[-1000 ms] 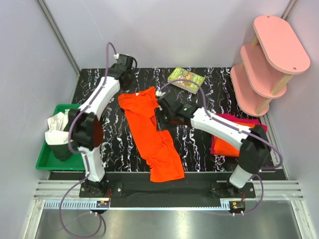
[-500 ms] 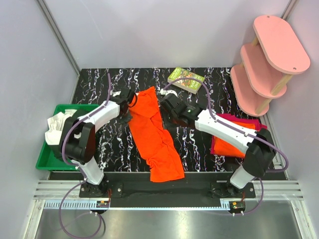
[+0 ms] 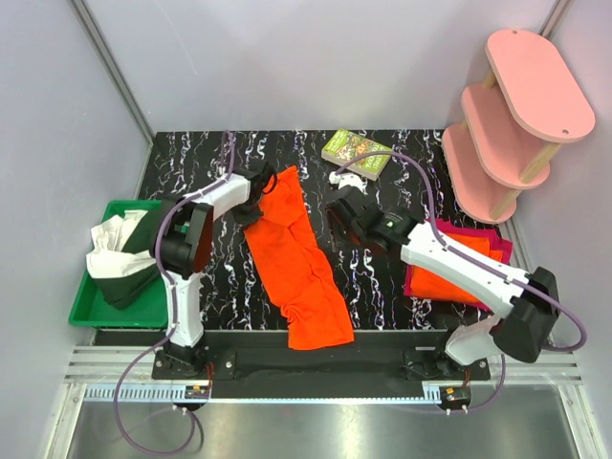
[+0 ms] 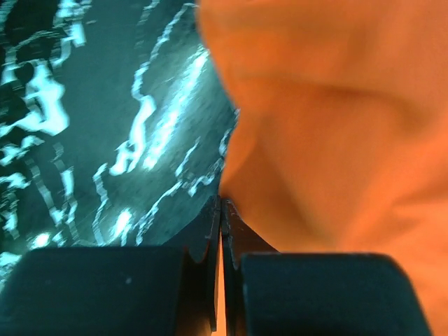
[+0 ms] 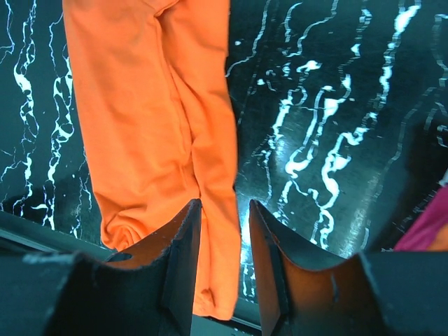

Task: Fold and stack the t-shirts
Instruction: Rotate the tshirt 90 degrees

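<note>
The orange t-shirt lies as a long, rumpled strip on the black marbled table. It runs from the near edge, which its near end overlaps, slanting to the far left. It is crumpled lengthwise, with soft ridges down the middle, and is not yet folded flat.

To the right, near the table's right edge, the folded t-shirts sit stacked, an orange one on a magenta one, partly hidden under the right arm. At the near left a green tray holds white and dark cloths.

Farther in, the right gripper hangs over bare table just right of the strip. Its jaws are partly apart, with nothing between them. In its wrist view the fingers frame the right border of the cloth below without touching it.

Slightly farther, the left gripper is at the strip's left edge, near its far end. The wrist view shows its fingers pressed together at the rim of the cloth, a thin sliver of orange caught between them.

A green book lies at the far edge, and a pink shelf stands far right.
</note>
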Available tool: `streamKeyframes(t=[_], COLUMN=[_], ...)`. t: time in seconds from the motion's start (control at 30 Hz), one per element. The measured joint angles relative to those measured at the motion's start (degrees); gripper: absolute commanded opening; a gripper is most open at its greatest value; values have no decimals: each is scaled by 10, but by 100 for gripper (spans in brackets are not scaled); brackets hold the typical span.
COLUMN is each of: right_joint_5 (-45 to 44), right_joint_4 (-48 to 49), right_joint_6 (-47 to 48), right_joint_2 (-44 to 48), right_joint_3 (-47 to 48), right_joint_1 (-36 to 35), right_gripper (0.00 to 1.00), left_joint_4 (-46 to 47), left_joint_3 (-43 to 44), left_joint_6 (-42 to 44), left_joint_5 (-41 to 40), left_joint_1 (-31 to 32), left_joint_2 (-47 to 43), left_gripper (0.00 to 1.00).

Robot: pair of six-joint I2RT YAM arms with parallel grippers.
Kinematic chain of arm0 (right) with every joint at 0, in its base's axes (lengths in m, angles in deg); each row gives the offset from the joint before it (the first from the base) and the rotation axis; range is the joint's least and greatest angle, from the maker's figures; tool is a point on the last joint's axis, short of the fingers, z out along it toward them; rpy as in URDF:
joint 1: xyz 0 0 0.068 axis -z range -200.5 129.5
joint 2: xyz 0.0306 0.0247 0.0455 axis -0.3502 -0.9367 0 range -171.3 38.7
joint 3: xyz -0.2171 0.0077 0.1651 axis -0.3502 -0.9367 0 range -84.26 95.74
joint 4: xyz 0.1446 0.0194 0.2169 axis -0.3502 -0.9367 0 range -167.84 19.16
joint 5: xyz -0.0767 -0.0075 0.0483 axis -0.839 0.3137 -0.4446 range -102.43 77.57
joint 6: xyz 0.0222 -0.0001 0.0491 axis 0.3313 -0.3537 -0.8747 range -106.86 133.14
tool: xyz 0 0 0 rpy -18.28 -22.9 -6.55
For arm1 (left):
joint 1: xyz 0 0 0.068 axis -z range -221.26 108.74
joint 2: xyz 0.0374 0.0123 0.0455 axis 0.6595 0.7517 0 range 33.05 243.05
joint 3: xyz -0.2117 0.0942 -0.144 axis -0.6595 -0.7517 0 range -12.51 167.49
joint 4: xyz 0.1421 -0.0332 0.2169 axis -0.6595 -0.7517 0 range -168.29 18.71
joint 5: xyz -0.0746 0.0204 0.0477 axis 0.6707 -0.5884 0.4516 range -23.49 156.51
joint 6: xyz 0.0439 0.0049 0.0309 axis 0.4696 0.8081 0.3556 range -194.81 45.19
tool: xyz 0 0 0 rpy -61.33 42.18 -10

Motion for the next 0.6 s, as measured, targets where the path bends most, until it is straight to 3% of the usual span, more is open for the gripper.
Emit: streamKeyframes(t=[0.23, 0.5, 0.6], right_joint_5=[-24, -31, -32], right_joint_4=[-17, -21, -22], right_joint_6=[5, 11, 13], right_joint_2=[39, 42, 42], right_joint_3=[-13, -37, -44], right_joint_1=[4, 17, 22], right_gripper=[43, 43, 43], left_joint_4=[-36, -111, -118], left_joint_3=[58, 338, 400], left_joint_6=[-1, 83, 101], left_joint_5=[16, 52, 63], left_joint_1=[-9, -11, -5], left_joint_2=[44, 207, 240], left_gripper=[3, 4, 6])
